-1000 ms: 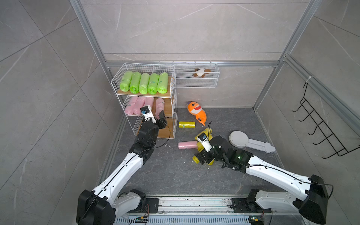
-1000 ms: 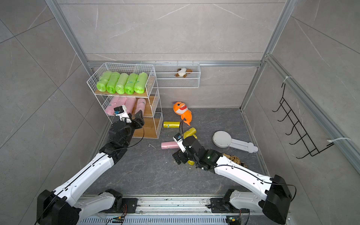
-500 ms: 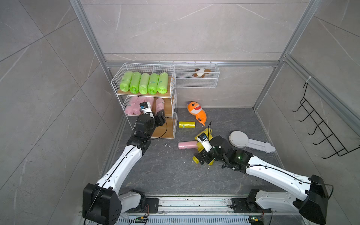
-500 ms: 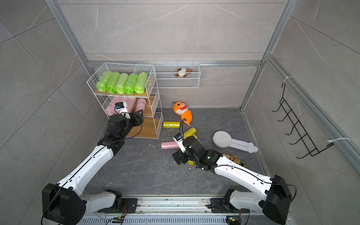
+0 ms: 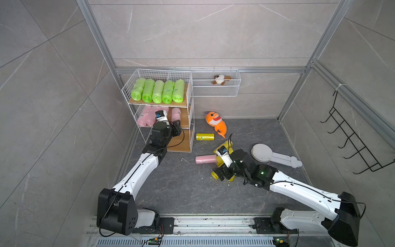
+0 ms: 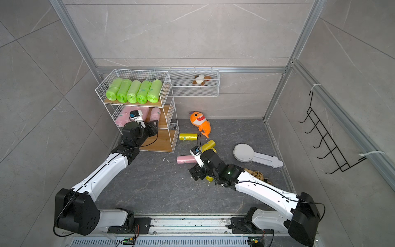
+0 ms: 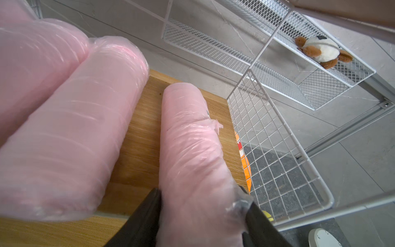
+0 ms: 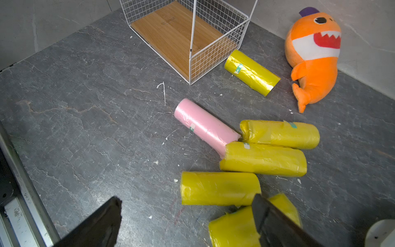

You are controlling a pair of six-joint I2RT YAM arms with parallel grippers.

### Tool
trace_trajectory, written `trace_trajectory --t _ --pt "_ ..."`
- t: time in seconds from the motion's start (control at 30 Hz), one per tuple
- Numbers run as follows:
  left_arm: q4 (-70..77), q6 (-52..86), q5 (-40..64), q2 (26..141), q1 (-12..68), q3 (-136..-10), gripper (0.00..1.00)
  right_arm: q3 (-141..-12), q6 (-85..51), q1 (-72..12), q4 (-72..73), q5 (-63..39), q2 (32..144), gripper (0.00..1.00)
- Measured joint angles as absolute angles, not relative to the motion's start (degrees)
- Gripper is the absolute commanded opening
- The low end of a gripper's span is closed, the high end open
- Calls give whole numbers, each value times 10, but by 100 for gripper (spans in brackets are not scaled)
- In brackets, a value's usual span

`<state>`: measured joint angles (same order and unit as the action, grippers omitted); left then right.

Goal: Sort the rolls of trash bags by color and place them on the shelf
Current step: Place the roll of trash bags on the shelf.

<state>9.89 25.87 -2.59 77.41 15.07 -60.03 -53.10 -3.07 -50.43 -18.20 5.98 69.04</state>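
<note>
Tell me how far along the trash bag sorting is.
Done: five green rolls line the shelf's top tier; pink rolls lie on the middle one. In hand: the left gripper clasps a pink roll there; the right gripper hangs open over the floor. Left: one loose pink roll and the yellow rolls on the floor; bottom tier bare.

Orange plush shark, white round paddle

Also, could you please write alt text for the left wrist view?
The left gripper grips the near end of a pink roll lying on the wooden shelf board, set apart from more pink rolls beside it. Beyond, a small plush toy sits in a wire basket.
</note>
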Motion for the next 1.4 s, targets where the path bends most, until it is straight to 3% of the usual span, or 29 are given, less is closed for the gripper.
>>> trace_trajectory --t 0.23,0.43,0.8,1.03,1.4 --pt "104 271 -44 779 150 -602 37 -527 -31 -504 -182 60 690 100" --pt "104 273 -66 780 139 -603 37 -523 -31 -504 -182 60 690 100" --pt "97 263 -74 801 122 -630 57 -519 -33 -504 -182 60 690 99" --pt "89 267 -71 792 121 -630 64 -519 -35 -504 -182 60 690 99" --pt "46 291 -47 613 121 -534 69 -512 -64 -498 -161 39 696 100"
